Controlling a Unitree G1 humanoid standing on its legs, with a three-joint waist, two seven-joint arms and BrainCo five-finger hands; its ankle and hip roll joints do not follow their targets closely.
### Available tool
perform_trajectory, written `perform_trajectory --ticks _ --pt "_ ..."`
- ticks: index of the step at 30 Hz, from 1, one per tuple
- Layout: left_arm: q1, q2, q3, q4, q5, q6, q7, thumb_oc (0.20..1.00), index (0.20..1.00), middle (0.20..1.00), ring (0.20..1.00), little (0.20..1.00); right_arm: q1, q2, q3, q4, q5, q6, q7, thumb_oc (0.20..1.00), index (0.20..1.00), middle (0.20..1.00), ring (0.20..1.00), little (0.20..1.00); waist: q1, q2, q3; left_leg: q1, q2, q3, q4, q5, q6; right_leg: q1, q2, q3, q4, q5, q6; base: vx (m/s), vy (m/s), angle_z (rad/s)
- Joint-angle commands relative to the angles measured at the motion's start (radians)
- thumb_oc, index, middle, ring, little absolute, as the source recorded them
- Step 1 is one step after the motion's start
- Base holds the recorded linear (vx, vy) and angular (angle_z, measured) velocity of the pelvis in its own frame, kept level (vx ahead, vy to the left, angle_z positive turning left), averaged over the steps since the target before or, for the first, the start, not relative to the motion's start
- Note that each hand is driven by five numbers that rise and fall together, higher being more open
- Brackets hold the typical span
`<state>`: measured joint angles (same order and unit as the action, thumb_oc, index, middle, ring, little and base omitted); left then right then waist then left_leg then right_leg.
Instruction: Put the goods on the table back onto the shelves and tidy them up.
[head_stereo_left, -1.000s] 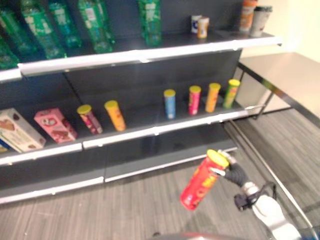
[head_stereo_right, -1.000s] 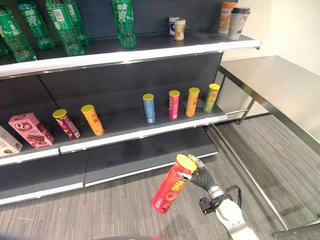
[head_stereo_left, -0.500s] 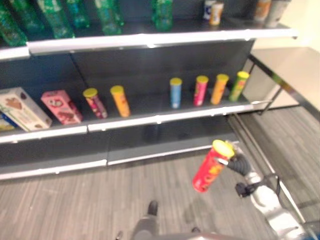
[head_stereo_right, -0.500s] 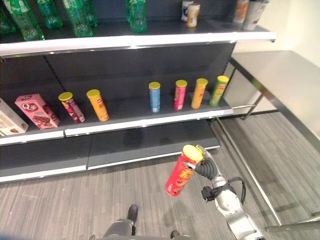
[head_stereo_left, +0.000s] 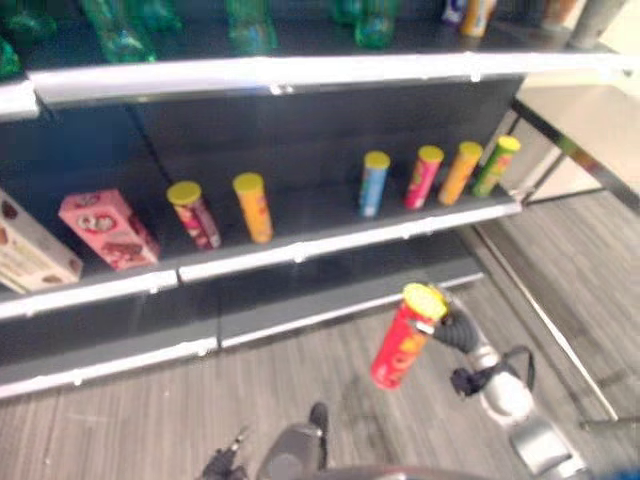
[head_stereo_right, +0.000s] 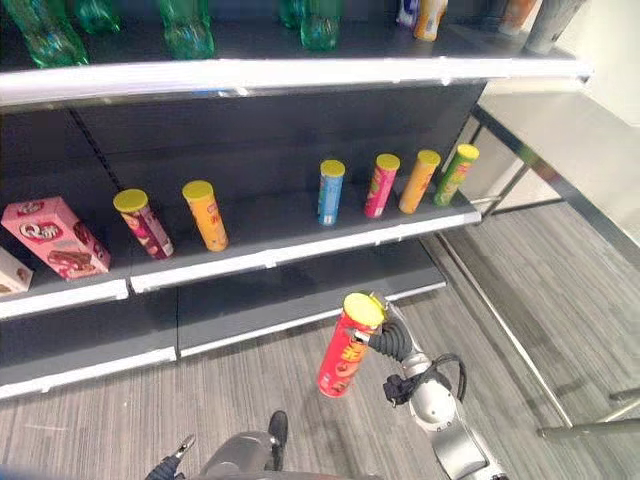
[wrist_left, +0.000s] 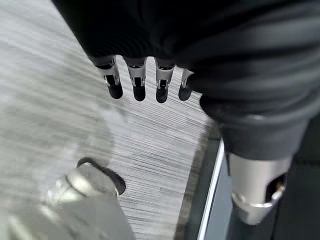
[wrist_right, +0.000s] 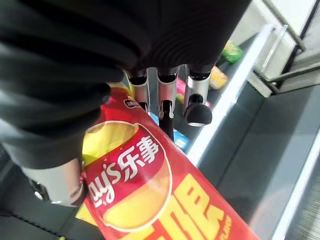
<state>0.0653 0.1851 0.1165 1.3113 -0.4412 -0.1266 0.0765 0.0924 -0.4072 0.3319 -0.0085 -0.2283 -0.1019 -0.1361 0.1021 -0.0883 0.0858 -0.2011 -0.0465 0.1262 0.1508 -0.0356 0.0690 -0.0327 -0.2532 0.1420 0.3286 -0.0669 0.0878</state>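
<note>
Below the shelves (head_stereo_right: 300, 250), right hand (head_stereo_right: 392, 335) grips red can (head_stereo_right: 345, 346).

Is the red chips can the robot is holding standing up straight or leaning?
Leaning. The red chips can tilts in the right robot hand, yellow lid up.

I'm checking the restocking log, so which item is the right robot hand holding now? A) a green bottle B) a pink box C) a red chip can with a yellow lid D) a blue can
C: the right robot hand grips the red chip can by its yellow-lidded end, in front of the shelves.
</note>
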Motion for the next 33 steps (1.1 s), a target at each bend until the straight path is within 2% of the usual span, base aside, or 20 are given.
perform_trajectory --ticks 1,3,4,6,8,10,12,14,15,17,19,20,21,23,26,28,29,31,32,33 --pt "0.050 0.017 -0.028 0.002 0.078 -0.006 0.002 1.000 1.000 1.000 1.000 1.000 -0.022 -0.014 -0.008 -0.061 0.018 -0.057 -0.003 0.200 0.200 0.200 0.200 0.200 -0.035 0.022 -0.042 0.048 0.084 -0.123 -0.141 0.084 -0.080 0.058 -0.028 -0.109 -0.059 0.134 0.033 0.20 0.247 -0.48" --pt "0.050 0.016 -0.048 -0.001 0.100 -0.001 -0.017 1.000 1.000 1.000 1.000 1.000 -0.016 -0.003 0.000 -0.030 0.063 -0.046 0.010 0.200 0.200 0.200 0.200 0.200 -0.048 0.027 -0.046 0.083 0.071 -0.131 -0.193 0.084 -0.072 0.015 0.102 -0.101 -0.099 0.003 0.026 0.19 0.178 -0.23" --pt "0.048 0.017 -0.057 0.002 0.114 0.004 -0.019 1.000 1.000 1.000 1.000 1.000 -0.018 -0.001 0.006 -0.023 0.088 -0.044 0.009 0.200 0.200 0.200 0.200 0.200 -0.049 0.026 -0.044 0.088 0.062 -0.134 -0.199 0.084 -0.070 0.004 0.136 -0.098 -0.130 -0.009 0.029 0.16 0.105 -0.10" --pt "0.042 0.011 -0.084 0.025 0.142 0.010 -0.018 1.000 1.000 1.000 1.000 1.000 -0.009 0.009 0.024 -0.017 0.174 -0.040 0.026 0.200 0.200 0.200 0.200 0.200 -0.061 0.020 -0.031 0.130 0.036 -0.150 -0.224 0.079 -0.065 -0.045 0.215 -0.094 -0.203 0.006 0.023 0.16 0.100 -0.03" --pt "0.032 0.004 -0.103 0.036 0.166 0.017 -0.022 1.000 1.000 1.000 1.000 1.000 0.005 0.005 0.028 -0.030 0.186 -0.034 0.024 0.200 0.200 0.200 0.200 0.200 -0.083 0.014 -0.015 0.173 0.007 -0.182 -0.238 0.061 -0.057 -0.093 0.288 -0.051 -0.269 0.049 0.025 0.21 0.098 -0.07" --pt "0.011 -0.005 -0.125 0.030 0.182 0.023 -0.019 1.000 1.000 1.000 1.000 1.000 0.012 0.002 0.021 -0.044 0.161 -0.018 -0.001 0.200 0.200 0.200 0.200 0.200 -0.106 0.012 0.002 0.207 -0.023 -0.222 -0.238 0.038 -0.047 -0.143 0.332 -0.021 -0.311 0.100 0.035 0.25 0.048 0.03" --pt "-0.003 -0.012 -0.152 0.020 0.204 0.022 -0.013 1.000 1.000 1.000 1.000 1.000 0.032 -0.003 0.012 -0.096 0.130 -0.017 -0.012 0.200 0.200 0.200 0.200 0.200 -0.131 0.014 0.017 0.241 -0.039 -0.263 -0.236 0.017 -0.044 -0.147 0.328 -0.042 -0.329 0.127 0.036 0.26 -0.030 0.78" --pt "-0.001 -0.019 -0.157 0.012 0.204 0.021 -0.016 1.000 1.000 1.000 1.000 1.000 0.040 -0.005 0.003 -0.114 0.133 -0.024 -0.018 0.200 0.200 0.200 0.200 0.200 -0.136 0.011 0.013 0.253 -0.044 -0.277 -0.230 0.003 -0.042 -0.118 0.313 -0.054 -0.358 0.125 0.029 0.22 -0.066 1.11" --pt "0.016 -0.027 -0.154 0.009 0.208 0.017 -0.014 1.000 1.000 1.000 1.000 1.000 0.041 -0.022 0.003 -0.147 0.108 -0.034 -0.016 0.200 0.200 0.200 0.200 0.200 -0.135 0.011 -0.002 0.281 -0.032 -0.267 -0.227 -0.027 -0.045 -0.096 0.302 -0.062 -0.351 0.130 0.013 0.30 -0.098 1.15" --pt "0.030 -0.036 -0.144 0.006 0.189 0.012 -0.006 1.000 1.000 1.000 1.000 1.000 0.027 -0.048 0.001 -0.161 0.048 -0.051 -0.031 0.200 0.200 0.200 0.200 0.200 -0.137 0.020 -0.018 0.295 -0.010 -0.267 -0.186 -0.079 -0.054 -0.082 0.302 -0.058 -0.338 0.122 0.010 0.36 -0.115 0.79" --pt "0.033 -0.036 -0.146 0.002 0.184 0.010 -0.003 1.000 1.000 1.000 1.000 1.000 0.021 -0.052 -0.001 -0.163 0.038 -0.053 -0.037 0.200 0.200 0.200 0.200 0.200 -0.138 0.021 -0.019 0.290 -0.004 -0.268 -0.149 -0.100 -0.057 -0.075 0.302 -0.056 -0.334 0.116 0.009 0.16 -0.057 0.08" --pt "0.034 -0.038 -0.150 -0.005 0.187 0.010 -0.002 1.000 1.000 1.000 1.000 1.000 0.011 -0.061 -0.001 -0.173 0.025 -0.062 -0.040 0.200 0.200 0.200 0.200 0.200 -0.139 0.022 -0.016 0.277 -0.001 -0.261 -0.086 -0.126 -0.063 -0.062 0.302 -0.055 -0.331 0.106 0.004 0.17 -0.047 0.04" --pt "0.026 -0.040 -0.165 -0.018 0.191 0.005 0.001 1.000 1.000 1.000 1.000 1.000 -0.009 -0.076 0.002 -0.172 0.014 -0.069 -0.048 0.200 0.200 0.200 0.200 0.200 -0.138 0.022 -0.006 0.235 -0.006 -0.234 0.040 -0.128 -0.079 -0.034 0.298 -0.054 -0.332 0.095 -0.005 0.21 -0.046 0.16" --pt "0.019 -0.039 -0.175 -0.037 0.195 0.004 0.003 1.000 1.000 1.000 1.000 1.000 -0.030 -0.096 0.007 -0.169 0.001 -0.071 -0.054 0.200 0.200 0.200 0.200 0.200 -0.131 0.022 0.008 0.153 -0.001 -0.206 0.183 -0.100 -0.085 -0.009 0.292 -0.051 -0.334 0.082 -0.020 0.14 0.003 0.08" --pt "0.014 -0.040 -0.160 -0.036 0.165 0.000 0.010 1.000 1.000 1.000 1.000 1.000 -0.038 -0.106 0.010 -0.173 -0.007 -0.072 -0.058 0.200 0.200 0.200 0.200 0.200 -0.120 0.014 0.011 0.079 0.032 -0.167 0.224 -0.072 -0.075 0.017 0.270 -0.047 -0.334 0.057 -0.026 0.14 0.057 0.00" --pt "0.015 -0.041 -0.145 -0.033 0.142 -0.003 0.013 1.000 1.000 1.000 1.000 1.000 -0.044 -0.117 0.013 -0.184 -0.026 -0.072 -0.061 0.200 0.200 0.200 0.200 0.200 -0.108 0.010 0.005 0.074 0.073 -0.143 0.139 -0.084 -0.072 0.028 0.250 -0.051 -0.332 0.036 -0.023 0.19 0.127 0.01" --pt "0.015 -0.043 -0.145 -0.033 0.135 -0.006 0.017 1.000 1.000 1.000 1.000 1.000 -0.046 -0.121 0.017 -0.189 -0.033 -0.073 -0.062 0.200 0.200 0.200 0.200 0.200 -0.104 0.010 0.004 0.080 0.091 -0.143 0.087 -0.066 -0.081 0.035 0.241 -0.056 -0.330 0.027 -0.021 0.19 0.166 -0.16" --pt "0.012 -0.041 -0.151 -0.040 0.130 -0.008 0.018 1.000 1.000 1.000 1.000 1.000 -0.053 -0.129 0.021 -0.196 -0.036 -0.074 -0.060 0.200 0.200 0.200 0.200 0.200 -0.096 0.022 0.006 0.046 0.134 -0.165 0.001 0.011 -0.109 0.050 0.231 -0.058 -0.327 0.004 -0.021 0.14 0.153 -0.03" --pt "0.012 -0.042 -0.151 -0.040 0.129 -0.008 0.018 1.000 1.000 1.000 1.000 1.000 -0.054 -0.129 0.021 -0.196 -0.036 -0.074 -0.060 0.200 0.200 0.200 0.200 0.200 -0.097 0.022 0.005 0.048 0.134 -0.166 -0.006 0.015 -0.110 0.050 0.231 -0.059 -0.327 0.003 -0.022 0.16 0.202 0.09" --pt "0.011 -0.040 -0.155 -0.046 0.121 -0.012 0.024 1.000 1.000 1.000 1.000 1.000 -0.057 -0.132 0.029 -0.190 -0.043 -0.074 -0.062 0.200 0.200 0.200 0.200 0.200 -0.089 0.039 0.005 0.018 0.163 -0.207 -0.101 0.083 -0.136 0.069 0.228 -0.049 -0.327 -0.022 -0.019 0.21 0.222 0.04"
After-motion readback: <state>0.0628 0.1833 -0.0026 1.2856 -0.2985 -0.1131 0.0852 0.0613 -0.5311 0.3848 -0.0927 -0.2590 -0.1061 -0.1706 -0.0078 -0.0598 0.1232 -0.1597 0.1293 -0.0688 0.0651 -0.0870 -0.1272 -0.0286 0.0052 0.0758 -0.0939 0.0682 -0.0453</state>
